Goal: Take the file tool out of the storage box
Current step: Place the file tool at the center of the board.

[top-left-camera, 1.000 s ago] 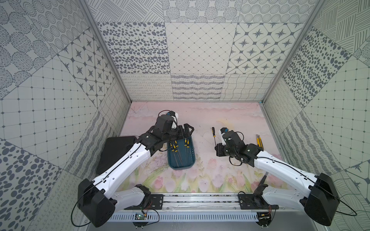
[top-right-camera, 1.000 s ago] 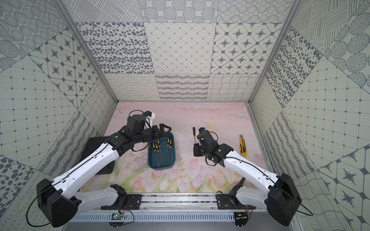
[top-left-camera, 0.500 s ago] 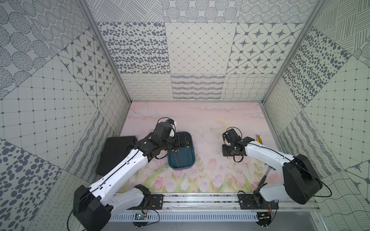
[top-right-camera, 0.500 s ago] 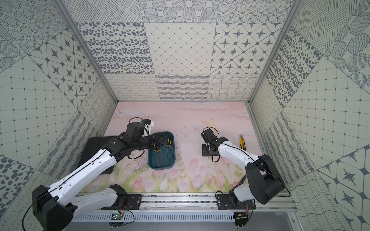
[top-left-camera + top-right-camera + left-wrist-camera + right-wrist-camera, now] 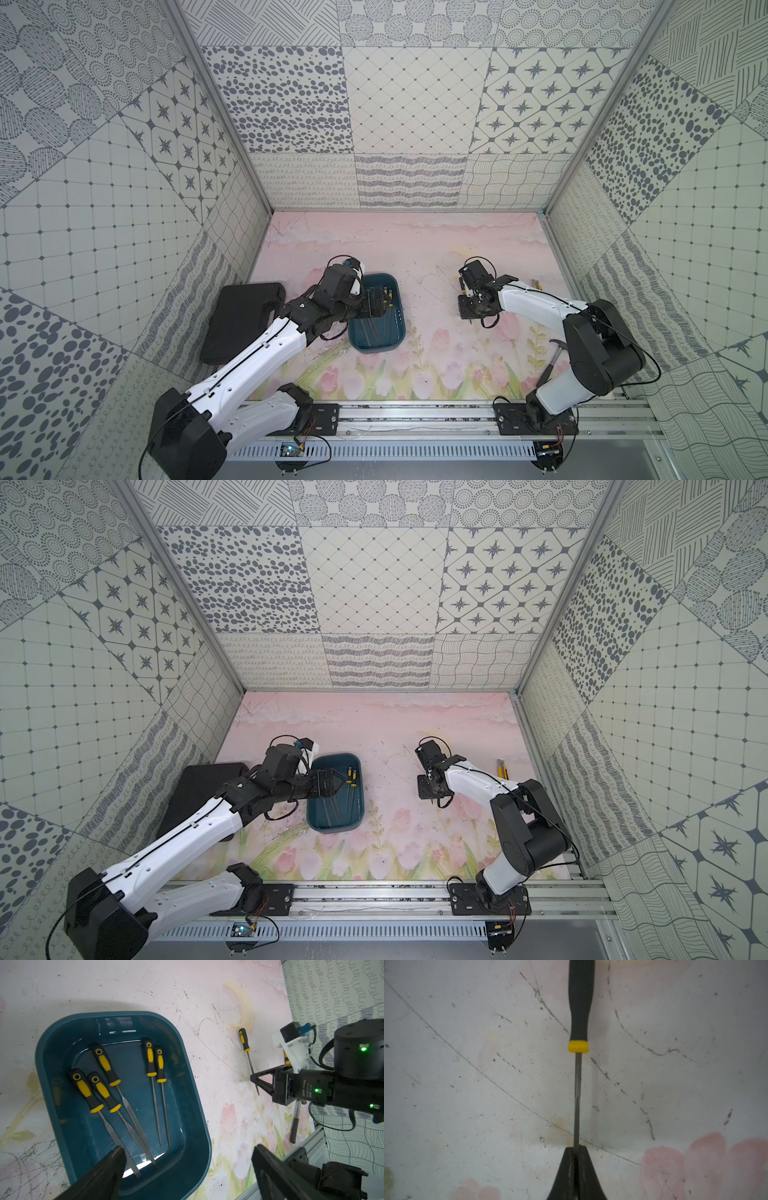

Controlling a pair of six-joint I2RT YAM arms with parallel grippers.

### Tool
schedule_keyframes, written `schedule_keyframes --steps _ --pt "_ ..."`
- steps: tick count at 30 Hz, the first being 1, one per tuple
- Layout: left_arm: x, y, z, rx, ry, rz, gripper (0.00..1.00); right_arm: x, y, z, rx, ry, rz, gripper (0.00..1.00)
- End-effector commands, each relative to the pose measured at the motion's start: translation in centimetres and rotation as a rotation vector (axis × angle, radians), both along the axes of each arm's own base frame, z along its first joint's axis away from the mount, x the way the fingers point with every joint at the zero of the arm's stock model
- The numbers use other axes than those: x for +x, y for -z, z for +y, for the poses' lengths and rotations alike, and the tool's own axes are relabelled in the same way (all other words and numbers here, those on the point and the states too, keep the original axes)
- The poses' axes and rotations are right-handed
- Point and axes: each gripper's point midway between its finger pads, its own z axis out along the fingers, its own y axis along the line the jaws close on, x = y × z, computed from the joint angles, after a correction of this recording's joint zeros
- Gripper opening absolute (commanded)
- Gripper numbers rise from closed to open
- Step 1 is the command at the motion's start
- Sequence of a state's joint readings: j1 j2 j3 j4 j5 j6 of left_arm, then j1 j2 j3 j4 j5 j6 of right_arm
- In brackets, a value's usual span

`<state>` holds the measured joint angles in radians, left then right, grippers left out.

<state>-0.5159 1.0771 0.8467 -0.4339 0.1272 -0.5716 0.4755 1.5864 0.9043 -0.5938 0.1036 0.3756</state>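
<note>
The storage box (image 5: 388, 338) (image 5: 320, 823) (image 5: 193, 1076) is a teal tub on the pink mat, left of centre. Several file tools with black-and-yellow handles (image 5: 104, 1064) lie in it. My left gripper (image 5: 188, 1153) (image 5: 380, 303) (image 5: 332, 781) hangs open over the tub, holding nothing. To the right of the tub, my right gripper (image 5: 577, 1149) (image 5: 253, 1080) (image 5: 464, 306) is shut on the thin blade of one file tool (image 5: 580, 1001) (image 5: 242, 1040). That file is outside the box, low over the mat.
A flat black case (image 5: 241, 320) lies left of the tub, partly under my left arm. A yellow utility knife (image 5: 501, 769) sits near the right wall. A hammer (image 5: 295, 1122) lies by the front rail (image 5: 415, 415).
My left gripper has drawn back from the tub's far end toward its middle, still open. My right arm has folded up at the elbow, with its gripper still shut on the file.
</note>
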Motion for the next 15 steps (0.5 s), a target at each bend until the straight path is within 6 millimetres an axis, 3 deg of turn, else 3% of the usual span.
schedule_keyframes --steps 1,7,15 --pt "1.0 -2.0 -0.3 0.010 0.029 -0.099 0.99 1.1 -0.4 0.6 0.015 -0.017 -0.023 0.00" --pt "1.1 0.8 -0.8 -0.014 0.016 -0.048 0.99 1.3 0.8 0.6 0.009 -0.010 -0.013 0.01" --pt "1.5 2.3 -0.9 0.022 0.026 -0.012 0.99 0.2 2.6 0.4 0.011 -0.001 0.030 0.06"
